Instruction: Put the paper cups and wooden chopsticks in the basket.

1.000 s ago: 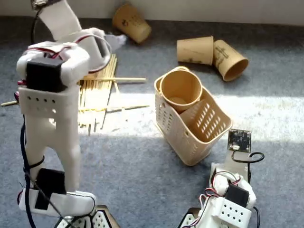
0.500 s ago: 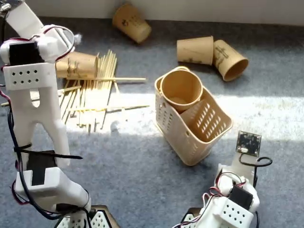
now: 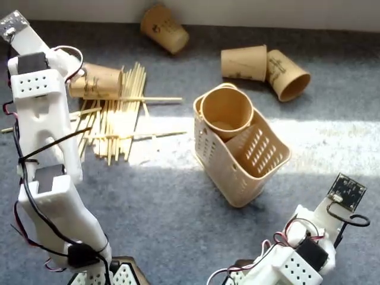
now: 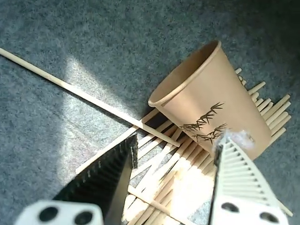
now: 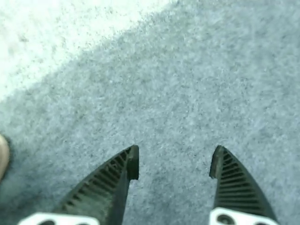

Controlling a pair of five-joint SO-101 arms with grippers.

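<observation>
Swinging back toward the left edge, the left arm has uncovered a paper cup, and the right arm has drawn off to the near right corner. Nearest, the right gripper hangs over bare grey table, fingers spread and empty. Mid-table stands the basket, a nested cup already inside. Farther left, the left gripper has its fingers spread and empty, just short of the paper cup, which lies on its side atop the wooden chopsticks. A sound grasp probably means straddling the cup near its rim, closing gently so the wall does not crush, then lifting straight so no sticks drag. Three far cups lie beyond.
</observation>
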